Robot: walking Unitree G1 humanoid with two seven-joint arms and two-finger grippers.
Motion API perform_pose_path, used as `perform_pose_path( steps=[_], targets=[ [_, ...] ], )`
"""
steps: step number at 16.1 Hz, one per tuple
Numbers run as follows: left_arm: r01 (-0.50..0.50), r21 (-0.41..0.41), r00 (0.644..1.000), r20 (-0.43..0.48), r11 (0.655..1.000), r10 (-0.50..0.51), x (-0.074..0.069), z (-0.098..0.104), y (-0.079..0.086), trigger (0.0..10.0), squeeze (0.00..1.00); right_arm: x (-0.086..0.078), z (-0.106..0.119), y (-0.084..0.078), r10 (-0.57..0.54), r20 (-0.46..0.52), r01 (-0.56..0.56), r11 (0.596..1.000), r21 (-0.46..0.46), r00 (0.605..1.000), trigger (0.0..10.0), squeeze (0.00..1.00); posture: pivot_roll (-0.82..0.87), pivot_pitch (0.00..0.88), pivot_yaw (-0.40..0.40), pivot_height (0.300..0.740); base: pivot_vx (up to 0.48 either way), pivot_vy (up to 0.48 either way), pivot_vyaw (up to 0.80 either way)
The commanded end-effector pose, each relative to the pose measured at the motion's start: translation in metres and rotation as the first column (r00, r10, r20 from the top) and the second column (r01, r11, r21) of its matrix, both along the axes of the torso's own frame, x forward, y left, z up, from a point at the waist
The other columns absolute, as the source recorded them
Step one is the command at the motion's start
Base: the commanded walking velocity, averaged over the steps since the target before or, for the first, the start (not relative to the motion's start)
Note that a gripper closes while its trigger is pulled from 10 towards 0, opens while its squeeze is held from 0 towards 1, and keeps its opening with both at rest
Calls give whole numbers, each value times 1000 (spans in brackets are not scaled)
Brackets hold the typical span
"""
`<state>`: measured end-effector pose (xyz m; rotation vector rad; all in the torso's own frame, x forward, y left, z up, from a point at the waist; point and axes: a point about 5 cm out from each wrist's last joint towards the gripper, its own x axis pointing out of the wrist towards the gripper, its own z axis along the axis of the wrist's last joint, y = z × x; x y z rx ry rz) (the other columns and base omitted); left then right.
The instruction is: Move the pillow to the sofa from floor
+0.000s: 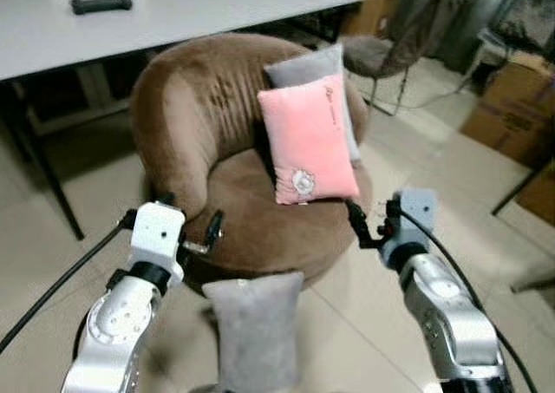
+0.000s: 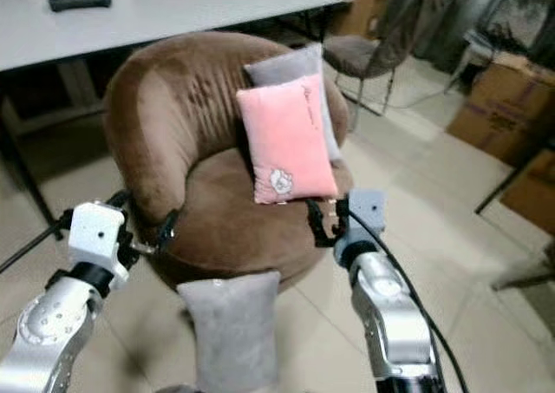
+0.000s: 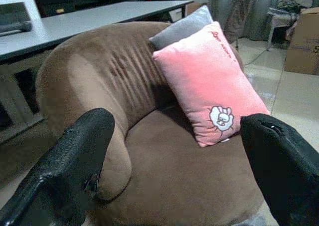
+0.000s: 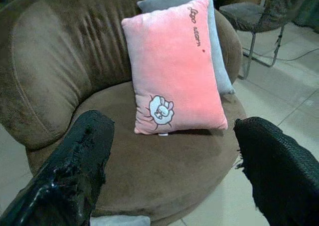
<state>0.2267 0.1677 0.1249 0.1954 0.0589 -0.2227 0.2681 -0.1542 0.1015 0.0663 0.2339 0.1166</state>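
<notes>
Presently a grey pillow stands on the tiled floor against the front of the round brown sofa, between both arms. Left gripper and right gripper hover at the seat's front edge, fingers spread wide, holding nothing. Pink pillow and another grey pillow lean on the backrest.

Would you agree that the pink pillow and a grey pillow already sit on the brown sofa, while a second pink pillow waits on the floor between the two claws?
Not quite: the pillow on the floor is grey, not pink, as the left eye view shows. The rest holds: the pink pillow and a grey pillow sit on the brown sofa, and the floor one lies between the left claw and right claw.
</notes>
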Motion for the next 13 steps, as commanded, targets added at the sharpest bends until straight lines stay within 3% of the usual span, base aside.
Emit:
perform_pose_path(
  steps=[1, 6, 13],
  targets=[
    [17, -14, 1000, -5, 1000, -17, 1, 0, -5, 10000, 0, 0, 1, -7, -25, 6, 25, 1000, -16, 1000, 10000, 0, 132, 0, -64, 740, 0, 412, 0],
    [23, -9, 1000, -2, 1000, -23, 2, 0, -5, 10000, 0, -1, 1, -7, -26, 2, 26, 1000, -14, 1000, 10000, 0, 131, 0, -62, 740, 0, 433, -91],
    [40, -2, 999, 4, 999, -39, 7, 1, -6, 10000, 0, -7, -2, -9, -59, -1, 59, 998, -6, 998, 10000, 0, 123, 0, -49, 740, 0, 432, -788]
  ],
)
